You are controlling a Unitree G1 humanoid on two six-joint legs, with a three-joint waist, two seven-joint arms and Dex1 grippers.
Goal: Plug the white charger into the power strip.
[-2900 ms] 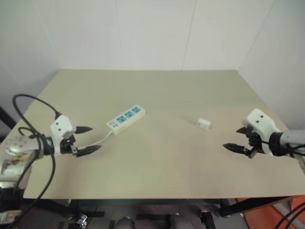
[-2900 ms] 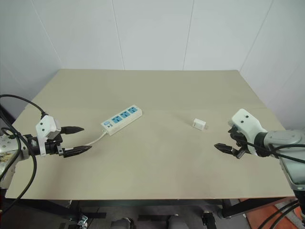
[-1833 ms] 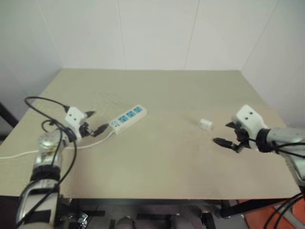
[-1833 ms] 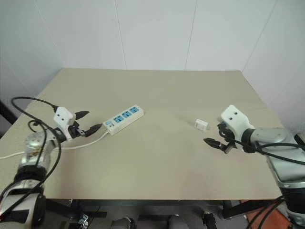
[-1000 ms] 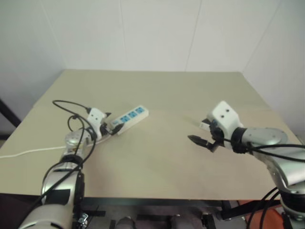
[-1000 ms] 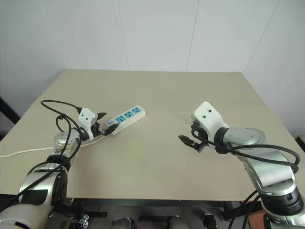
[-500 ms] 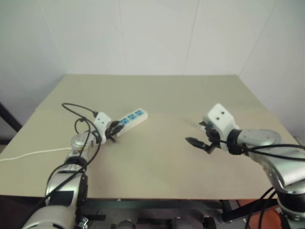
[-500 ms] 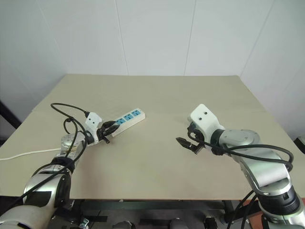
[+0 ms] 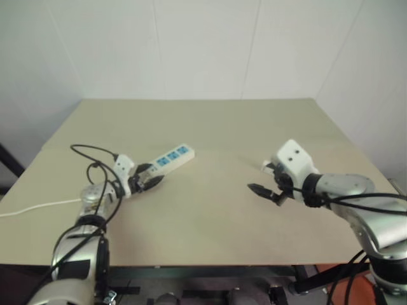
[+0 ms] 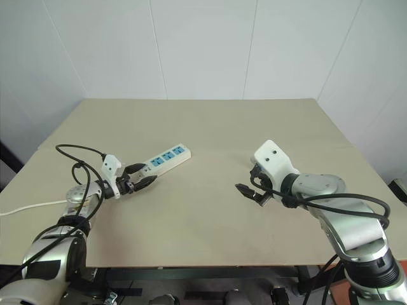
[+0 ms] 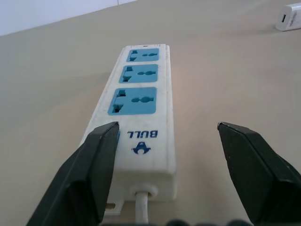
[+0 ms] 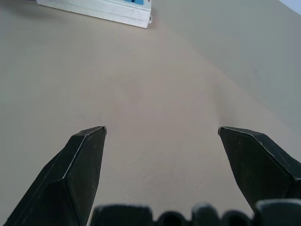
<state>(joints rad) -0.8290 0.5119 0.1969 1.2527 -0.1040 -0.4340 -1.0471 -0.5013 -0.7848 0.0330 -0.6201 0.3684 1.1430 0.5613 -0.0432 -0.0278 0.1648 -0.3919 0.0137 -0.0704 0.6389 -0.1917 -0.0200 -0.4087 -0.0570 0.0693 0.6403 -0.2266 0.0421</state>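
Straddling the cord end of the long white power strip with three blue sockets (image 11: 141, 113), the left gripper (image 11: 164, 129) is standing open; it is off-centre. The small white cube charger (image 11: 290, 17) is lying near the empty, wide-open right gripper (image 10: 248, 191).

You're looking at what reads as a plain test room or lab corner: a bare beige bench (image 10: 210, 210) on a dark metal frame (image 10: 191, 273), pushed against white panelled walls (image 10: 203, 44) at the far and right sides, with nothing homely around it.
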